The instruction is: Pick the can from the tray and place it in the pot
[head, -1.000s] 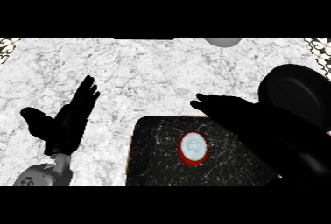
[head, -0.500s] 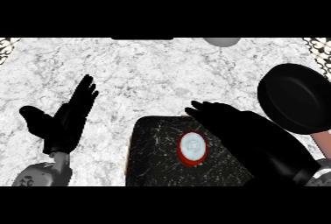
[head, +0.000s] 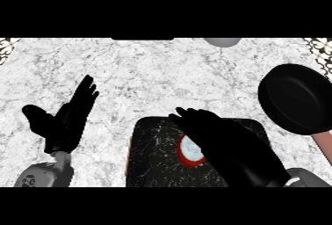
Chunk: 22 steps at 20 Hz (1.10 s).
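Observation:
A red can (head: 189,152) with a pale silver top stands upright on the black speckled tray (head: 152,158) at the lower middle. My right hand (head: 224,140) hovers over the tray with fingers straight, covering the can's right side; its fingertips reach past the can toward the tray's far edge. The black pot (head: 298,97) with a pinkish handle sits on the counter at the right. My left hand (head: 68,121) rests open at the left, fingers up.
The white marble counter (head: 162,74) spreads beyond the tray. A grey round object (head: 222,41) sits at the far edge, partly cut off. Patterned patches show at both far corners.
My right hand has moved left across the tray and now covers part of the can. The left hand has stayed put.

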Each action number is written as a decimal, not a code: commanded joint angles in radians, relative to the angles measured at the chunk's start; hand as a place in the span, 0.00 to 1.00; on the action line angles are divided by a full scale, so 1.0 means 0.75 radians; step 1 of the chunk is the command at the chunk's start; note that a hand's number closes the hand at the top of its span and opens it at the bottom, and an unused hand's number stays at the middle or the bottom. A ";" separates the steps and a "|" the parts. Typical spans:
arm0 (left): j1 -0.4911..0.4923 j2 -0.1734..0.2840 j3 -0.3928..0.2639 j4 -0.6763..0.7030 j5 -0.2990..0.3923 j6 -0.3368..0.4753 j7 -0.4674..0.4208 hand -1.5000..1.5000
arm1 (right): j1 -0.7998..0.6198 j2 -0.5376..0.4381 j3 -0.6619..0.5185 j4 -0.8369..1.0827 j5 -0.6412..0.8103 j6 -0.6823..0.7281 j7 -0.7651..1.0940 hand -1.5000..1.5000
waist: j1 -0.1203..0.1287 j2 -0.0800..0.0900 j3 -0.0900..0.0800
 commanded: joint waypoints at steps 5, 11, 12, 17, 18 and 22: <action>0.047 -0.024 -0.018 -0.082 -0.043 0.007 0.005 0.50 | -0.015 0.101 0.086 0.108 0.146 0.053 0.195 0.00 | 0.007 -0.002 0.000; -0.050 -0.030 0.041 0.063 -0.030 -0.039 0.010 0.50 | 0.003 0.204 0.136 0.321 0.316 0.042 0.041 0.00 | 0.001 0.003 0.000; -0.045 -0.081 -0.001 0.090 -0.065 -0.013 -0.020 0.50 | 0.087 0.146 0.145 0.239 0.323 0.065 0.012 0.00 | -0.005 0.002 0.000; -0.071 -0.029 0.052 -0.050 -0.048 -0.015 0.110 0.50 | 0.094 0.160 0.156 0.326 0.376 0.137 0.008 0.00 | -0.001 0.001 0.001; 0.029 -0.047 0.023 -0.049 -0.051 -0.044 0.038 0.50 | 0.106 0.167 0.160 0.332 0.398 0.142 0.016 0.00 | 0.002 0.001 0.000; 0.010 -0.072 0.018 -0.051 -0.072 -0.029 0.053 0.50 | 0.093 0.210 0.159 0.368 0.436 0.206 0.054 0.00 | -0.001 0.001 0.000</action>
